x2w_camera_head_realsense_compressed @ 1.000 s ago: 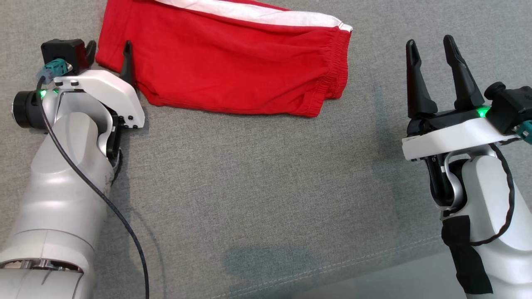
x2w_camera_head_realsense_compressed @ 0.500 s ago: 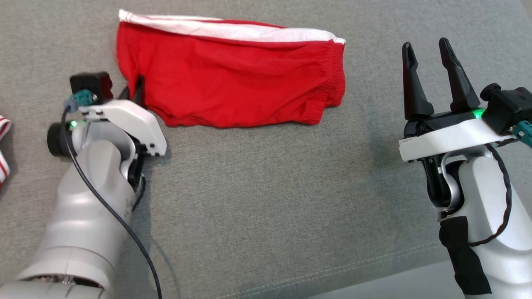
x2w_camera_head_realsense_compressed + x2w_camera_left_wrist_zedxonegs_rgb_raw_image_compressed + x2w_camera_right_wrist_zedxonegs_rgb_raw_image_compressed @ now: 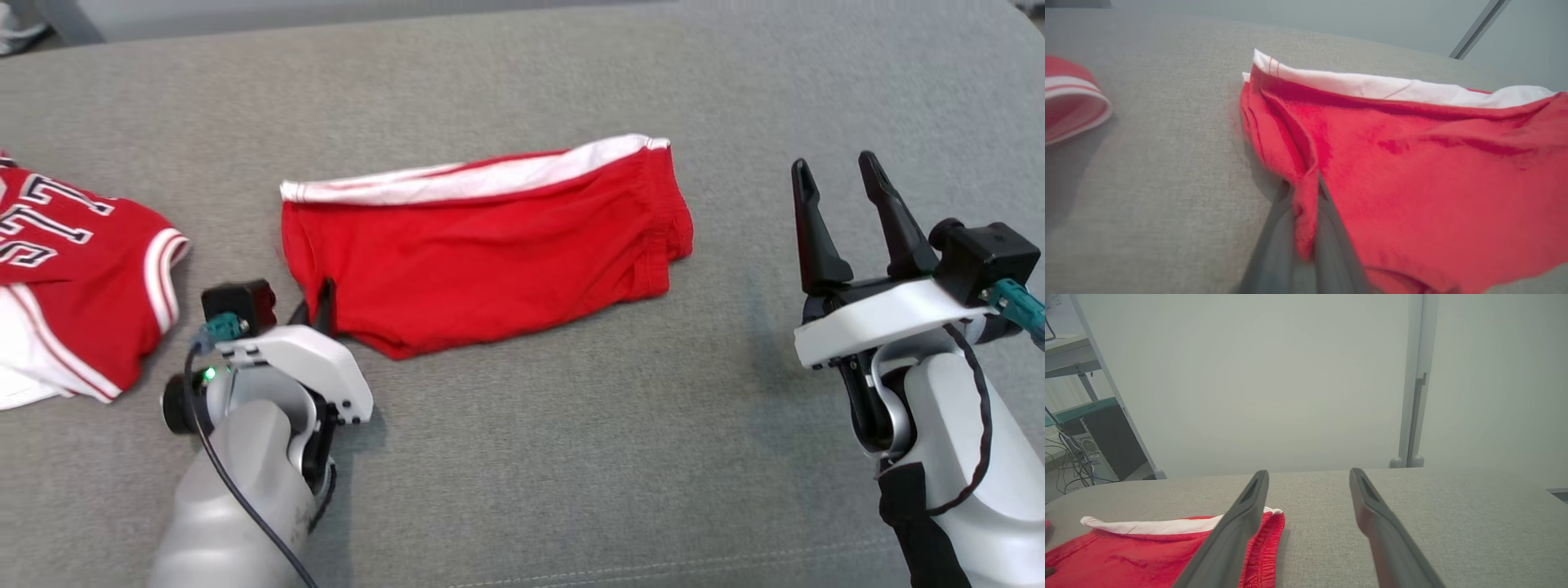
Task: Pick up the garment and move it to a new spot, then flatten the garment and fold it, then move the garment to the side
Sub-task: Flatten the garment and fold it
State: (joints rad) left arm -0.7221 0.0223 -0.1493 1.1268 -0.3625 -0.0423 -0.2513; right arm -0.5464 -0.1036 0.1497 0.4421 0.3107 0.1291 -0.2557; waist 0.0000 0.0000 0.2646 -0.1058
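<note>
The garment [image 3: 490, 237] is a pair of red shorts with a white side stripe, lying folded on the grey cloth surface [image 3: 571, 457]. My left gripper [image 3: 322, 298] is shut on its near left corner. The left wrist view shows a ridge of the red garment [image 3: 1412, 163] pinched between the left gripper's [image 3: 1302, 183] two fingers. My right gripper [image 3: 837, 175] hangs open and holds nothing, to the right of the shorts and apart from them. In the right wrist view the right gripper [image 3: 1308, 473] points past the garment's [image 3: 1126, 555] elastic waistband end.
A red and white jersey [image 3: 73, 269] with letters lies at the far left, its sleeve edge [image 3: 1069, 98] near my left gripper. A pale wall [image 3: 1290, 375] stands behind the surface's far edge. A desk with cables [image 3: 1073, 449] is off to the left.
My left gripper has shut on the garment's near left corner. The head camera has moved, bringing the jersey and the far edge into view. The right gripper stays open.
</note>
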